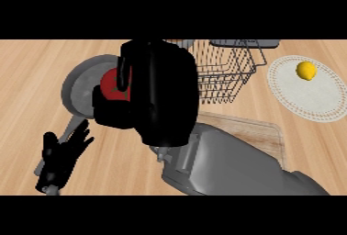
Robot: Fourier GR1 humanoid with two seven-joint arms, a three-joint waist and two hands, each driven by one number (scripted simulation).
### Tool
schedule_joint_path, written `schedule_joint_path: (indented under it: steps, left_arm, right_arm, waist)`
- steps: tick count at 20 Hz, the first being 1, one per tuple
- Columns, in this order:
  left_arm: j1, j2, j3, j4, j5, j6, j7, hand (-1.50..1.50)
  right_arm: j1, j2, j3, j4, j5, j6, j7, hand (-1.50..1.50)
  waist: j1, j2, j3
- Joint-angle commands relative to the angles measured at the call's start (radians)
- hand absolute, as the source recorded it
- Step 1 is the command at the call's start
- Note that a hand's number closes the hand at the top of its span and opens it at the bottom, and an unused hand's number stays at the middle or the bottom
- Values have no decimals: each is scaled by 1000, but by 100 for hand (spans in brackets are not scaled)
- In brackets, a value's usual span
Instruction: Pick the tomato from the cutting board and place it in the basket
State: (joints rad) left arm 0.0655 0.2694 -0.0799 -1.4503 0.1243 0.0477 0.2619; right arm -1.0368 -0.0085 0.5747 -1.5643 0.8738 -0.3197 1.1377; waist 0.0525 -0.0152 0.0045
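Note:
My right hand [159,92] fills the middle of the head view, raised close to the camera, its fingers and thumb curled round the red tomato [112,85]. Only part of the tomato shows between the thumb and fingers. The hand with the tomato hangs over a grey pan [81,85], left of the wire basket [227,73]. The wooden cutting board [254,131] lies under and behind my right forearm, mostly hidden. My left hand [62,153] rests open at the lower left, fingers up.
A white round plate [318,98] at the right carries a yellow lemon [306,70]. The grey pan's handle [68,128] runs toward my left hand. A grey object [247,43] sits at the basket's far edge.

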Motion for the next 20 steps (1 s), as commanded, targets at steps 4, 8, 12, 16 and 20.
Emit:
schedule_joint_path:
  steps: [4,8,12,16,20]
  left_arm:
    - [50,-27,-29,25,-17,12,28,0]
    - [33,-5,8,54,-8,0,9,0]
    - [67,-7,16,25,9,-8,20,0]
    - [43,-43,-19,15,-21,18,41,0]
    - [84,-34,6,45,-15,-2,-16,0]
  right_arm:
    - [-263,8,-143,181,-10,-10,236,150]
    - [-301,8,-207,274,-69,8,194,150]
    - [-262,8,-233,388,-68,-12,58,150]
    - [-322,8,-263,497,-86,-51,7,150]
    - [-257,8,-308,553,-126,-123,-126,150]
  waist:
    - [-7,13,-8]
    - [-22,17,-7]
    - [-31,19,-6]
    - [-29,20,-6]
    - [-29,22,-5]
